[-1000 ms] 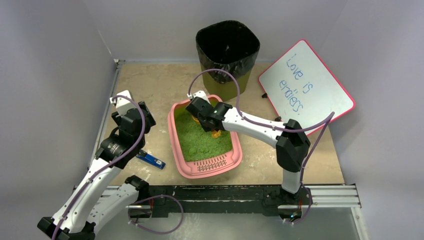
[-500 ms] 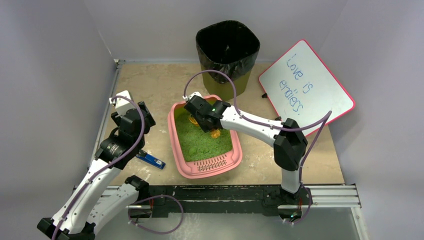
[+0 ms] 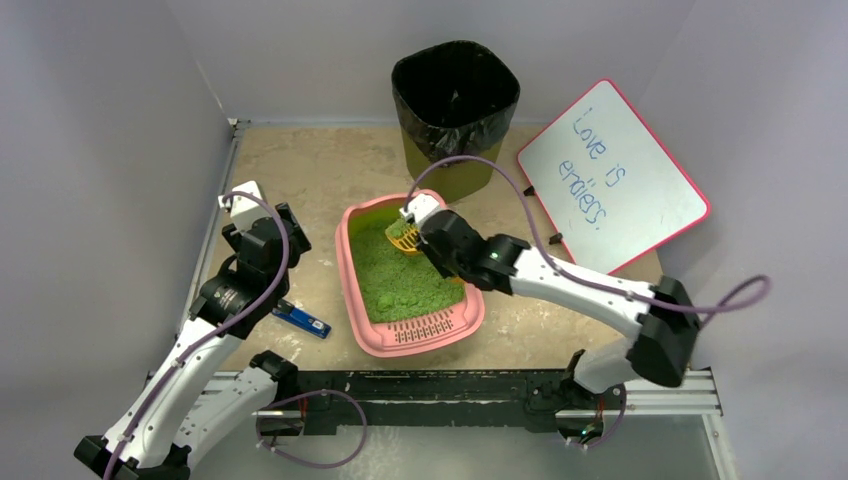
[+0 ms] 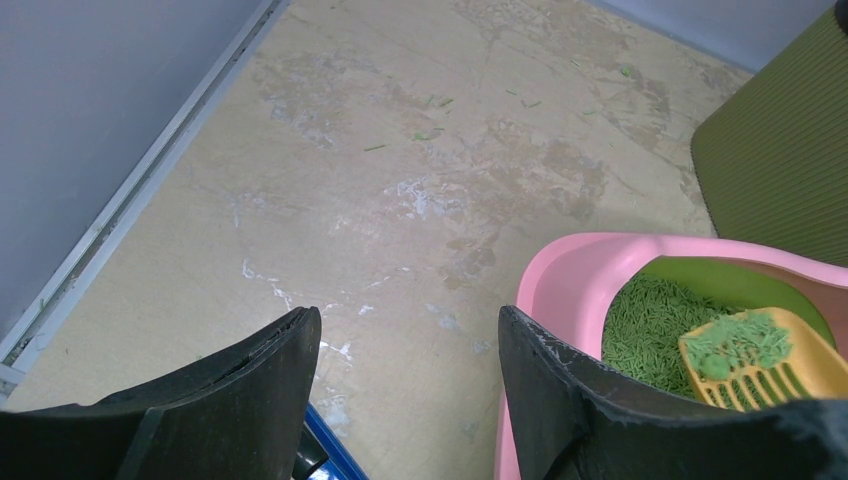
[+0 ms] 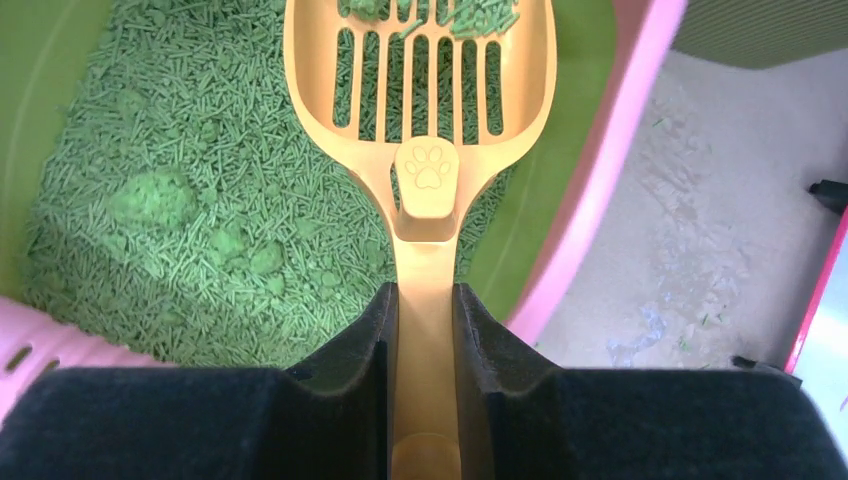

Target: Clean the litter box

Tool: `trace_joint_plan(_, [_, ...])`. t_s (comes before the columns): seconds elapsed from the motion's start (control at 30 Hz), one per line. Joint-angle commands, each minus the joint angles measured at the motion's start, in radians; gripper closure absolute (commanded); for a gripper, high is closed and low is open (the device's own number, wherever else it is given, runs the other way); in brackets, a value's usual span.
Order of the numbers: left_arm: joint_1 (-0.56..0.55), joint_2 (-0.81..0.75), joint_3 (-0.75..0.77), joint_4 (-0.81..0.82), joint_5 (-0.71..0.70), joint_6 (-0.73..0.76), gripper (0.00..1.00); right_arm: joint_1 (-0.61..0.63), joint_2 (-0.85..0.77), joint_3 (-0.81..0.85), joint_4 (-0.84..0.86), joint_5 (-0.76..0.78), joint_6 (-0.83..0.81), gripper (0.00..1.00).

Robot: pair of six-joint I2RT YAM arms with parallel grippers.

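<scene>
The pink litter box (image 3: 372, 338) lies mid-table, filled with green litter (image 3: 405, 280), its slotted lip at the near end. My right gripper (image 3: 422, 232) is shut on the handle of an orange slotted scoop (image 5: 425, 150). The scoop head (image 3: 403, 237) is lifted over the box's far end and carries green clumps (image 5: 440, 14). More clumps (image 5: 150, 198) lie in the litter below. My left gripper (image 4: 405, 330) is open and empty, left of the box's rim (image 4: 560, 275); in the top view it (image 3: 262, 222) hovers over the table. The scoop also shows in the left wrist view (image 4: 760, 355).
A tall olive bin (image 3: 457, 105) with a black bag stands just behind the box. A pink-framed whiteboard (image 3: 612, 172) leans at the back right. A blue tool (image 3: 302, 320) lies on the table left of the box, beneath my left arm. Grey walls close the sides.
My right arm has swung round, its elbow moving out to the right and forward. The scoop has come up out of the litter with clumps in it. The left arm has not moved.
</scene>
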Motion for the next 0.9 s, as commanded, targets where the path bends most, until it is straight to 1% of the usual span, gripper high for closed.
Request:
trace_joint_plan(0.0, [0.007,-0.005,0.0,0.037,0.001,-0.007,0.35,0.003,-0.194,-0.22,0.357,-0.031,-0.236,1.0])
trace_joint_plan(0.03, [0.007,-0.004,0.0,0.038,0.006,-0.007,0.35,0.003,-0.229,-0.258,0.411,-0.04,-0.298,1.0])
trace_joint_plan(0.07, [0.007,-0.005,0.0,0.037,0.01,-0.008,0.35,0.003,-0.262,-0.288,0.431,-0.05,-0.332,1.0])
trace_joint_plan(0.17, [0.007,-0.01,0.002,0.034,0.031,-0.018,0.35,0.003,-0.34,-0.363,0.528,-0.037,-0.384,1.0])
trace_joint_plan(0.23, [0.007,-0.013,0.01,0.029,0.06,-0.027,0.35,0.003,-0.391,-0.434,0.623,-0.062,-0.423,1.0])
trace_joint_plan(0.4, [0.007,-0.031,0.061,-0.002,0.149,-0.086,0.36,0.003,-0.503,-0.602,0.894,-0.141,-0.458,1.0])
trace_joint_plan(0.5, [0.007,-0.039,0.083,-0.013,0.193,-0.115,0.36,0.003,-0.521,-0.621,0.946,-0.155,-0.454,1.0])
trace_joint_plan(0.6, [0.007,-0.045,0.091,-0.022,0.233,-0.135,0.36,0.003,-0.495,-0.588,0.889,-0.157,-0.368,1.0])
trace_joint_plan(0.73, [0.007,-0.051,0.099,-0.033,0.256,-0.147,0.36,0.005,-0.468,-0.529,0.769,-0.201,-0.151,1.0])
trace_joint_plan(0.87, [0.007,-0.058,0.106,-0.041,0.249,-0.147,0.36,0.006,-0.49,-0.515,0.693,-0.187,0.07,1.0])
